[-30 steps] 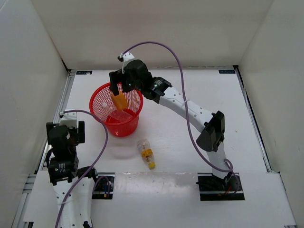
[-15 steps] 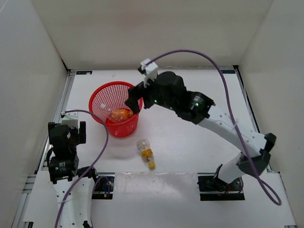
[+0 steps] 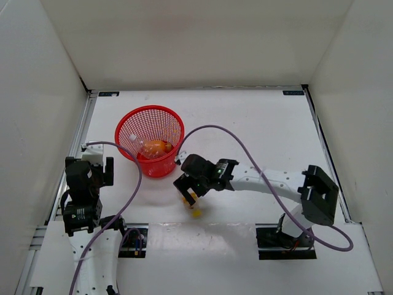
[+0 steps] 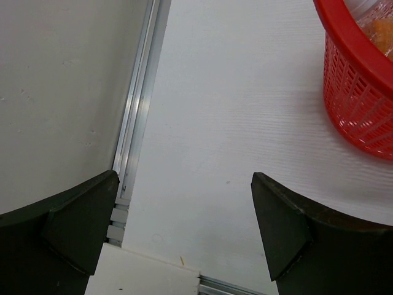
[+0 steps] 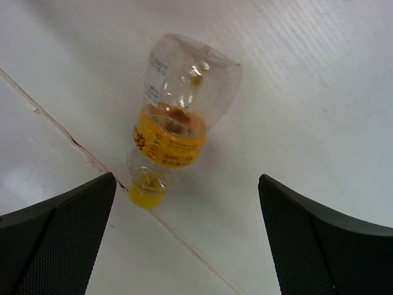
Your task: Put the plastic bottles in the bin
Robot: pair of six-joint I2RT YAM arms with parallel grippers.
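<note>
The red mesh bin (image 3: 131, 123) stands at the table's left. The orange bottle (image 3: 157, 147) lies inside it, beside the tall clear bottle (image 3: 139, 143) with the white cap. The stubby clear bottle (image 5: 179, 110) with yellow label and cap lies on its side on the table, its cap (image 3: 196, 213) towards the near edge. My right gripper (image 3: 189, 192) hovers open just above it; in the right wrist view (image 5: 187, 203) the bottle lies ahead of the fingers, slightly left, untouched. My left gripper (image 3: 92, 173) is open and empty at the near left (image 4: 184, 190).
The bin's wall (image 4: 359, 98) shows at the upper right of the left wrist view, with a metal rail (image 4: 138, 104) and the side wall on the left. A seam between table panels (image 5: 92, 161) runs under the bottle's cap.
My right gripper let the orange bottle go into the bin, then swung back towards the near edge and came down open over the stubby bottle. The left arm barely moved.
</note>
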